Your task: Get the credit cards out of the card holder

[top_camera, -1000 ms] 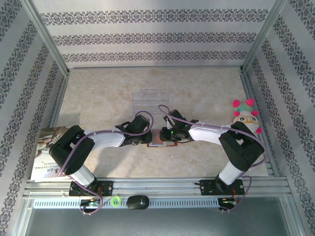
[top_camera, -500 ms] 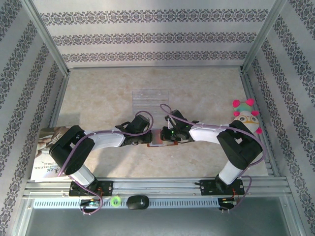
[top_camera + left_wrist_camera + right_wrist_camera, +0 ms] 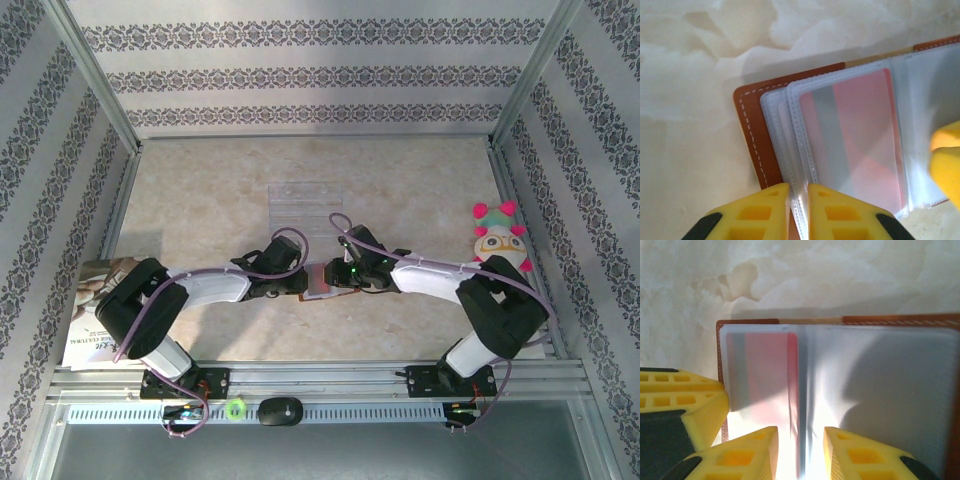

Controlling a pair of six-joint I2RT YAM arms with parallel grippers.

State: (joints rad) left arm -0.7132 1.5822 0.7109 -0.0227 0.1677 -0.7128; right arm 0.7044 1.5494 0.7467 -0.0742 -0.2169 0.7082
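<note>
Overhead; wrist close-ups, apparently same card holder (image 3: 752,142)

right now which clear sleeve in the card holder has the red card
The left-hand sleeve in the right wrist view, by the card holder's brown edge: the red card shows through. The right-hand sleeve looks plain grey.
</note>
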